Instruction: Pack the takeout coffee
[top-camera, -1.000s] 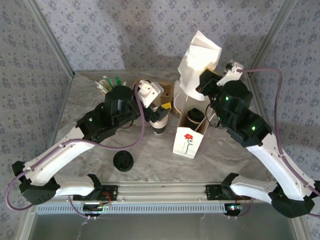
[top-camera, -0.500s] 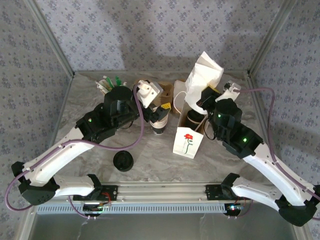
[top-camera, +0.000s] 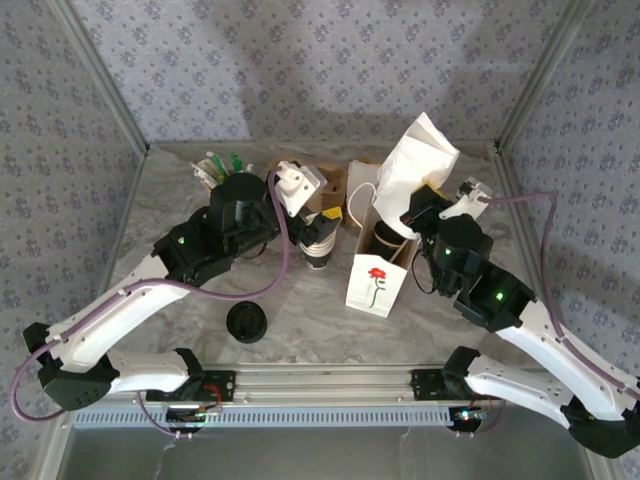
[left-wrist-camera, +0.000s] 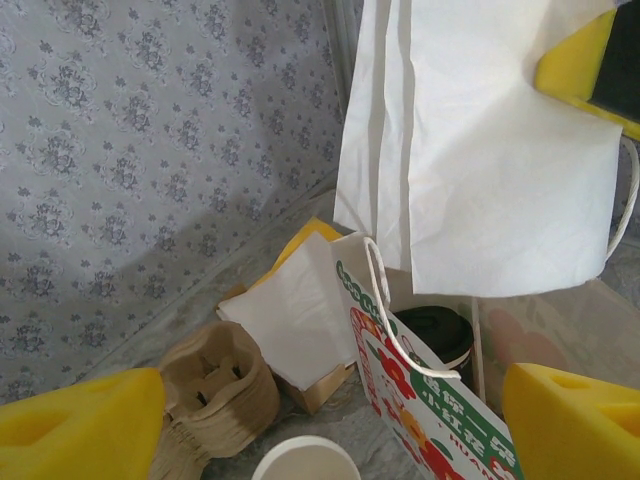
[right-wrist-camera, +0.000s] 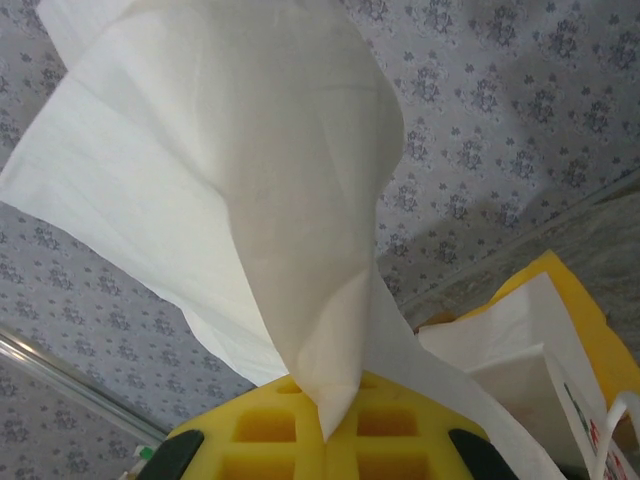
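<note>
Your takeout coffee (top-camera: 388, 237) already stands inside the flower-printed paper bag (top-camera: 376, 282) at mid-counter; from the left wrist you can see its black lid (left-wrist-camera: 440, 331) just behind the bag's printed wall (left-wrist-camera: 425, 415). Your right fingers (right-wrist-camera: 270, 425) are clamped on the side of a white napkin (right-wrist-camera: 230, 170), which stands up above the far end of the bag's mouth (top-camera: 422, 160), crumpled and fanned out. Your left fingers (left-wrist-camera: 85, 425) are spread wide and hold nothing; they hang over the stack of white cups (top-camera: 318, 248), just left of the bag, facing the bag and the napkin (left-wrist-camera: 480, 150). A brown pulp cup carrier (left-wrist-camera: 215, 385) sits near that left finger. The loose black lid (top-camera: 246, 322) lies flat on the counter (top-camera: 320, 315), well apart from the bag, toward the left arm's base.
</note>
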